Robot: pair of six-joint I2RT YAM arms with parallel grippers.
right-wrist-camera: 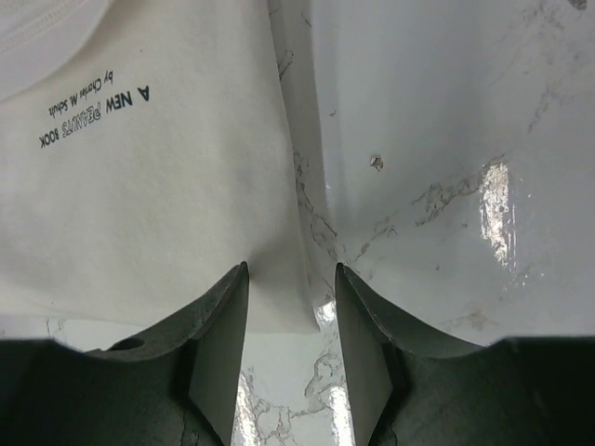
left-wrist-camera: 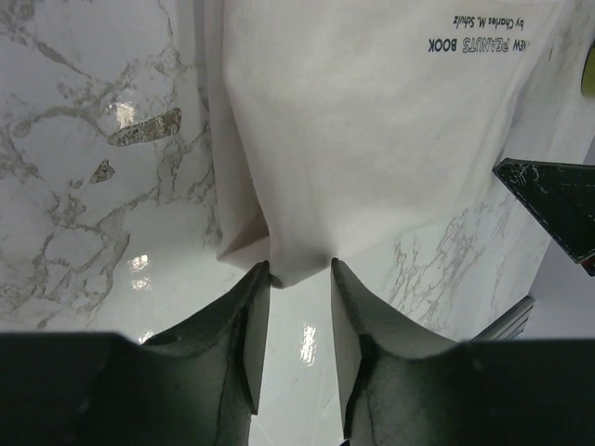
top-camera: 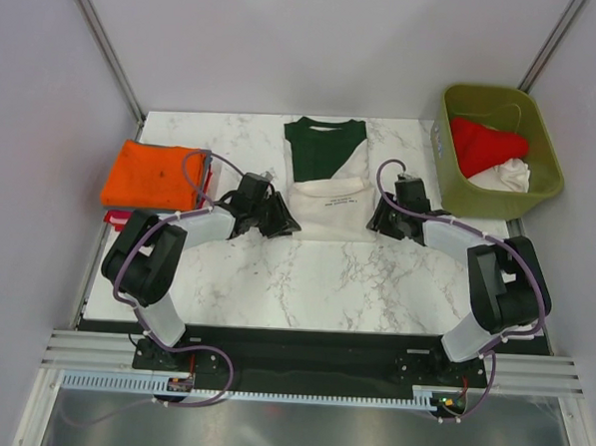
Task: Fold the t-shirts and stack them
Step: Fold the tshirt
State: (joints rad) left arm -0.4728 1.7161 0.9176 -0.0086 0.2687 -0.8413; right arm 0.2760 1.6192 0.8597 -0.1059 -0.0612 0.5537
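Straddling the two near corners of the cream t-shirt (top-camera: pixel 327 207) with the left pincer (left-wrist-camera: pixel 299 274) and right pincer (right-wrist-camera: pixel 291 275), both gaping, clamping nothing. Lying part-folded on the bench (top-camera: pixel 315 279), upper centre of the frame.

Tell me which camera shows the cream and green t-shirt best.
The top external view: it shows the whole t-shirt, green upper part and cream lower part. Each wrist view shows only a cream corner of it and small printed text.

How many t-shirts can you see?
4: cream and green shirt mid-table, orange shirt folded far left, red shirt and white shirt in the bin. A red edge under the orange may be another.
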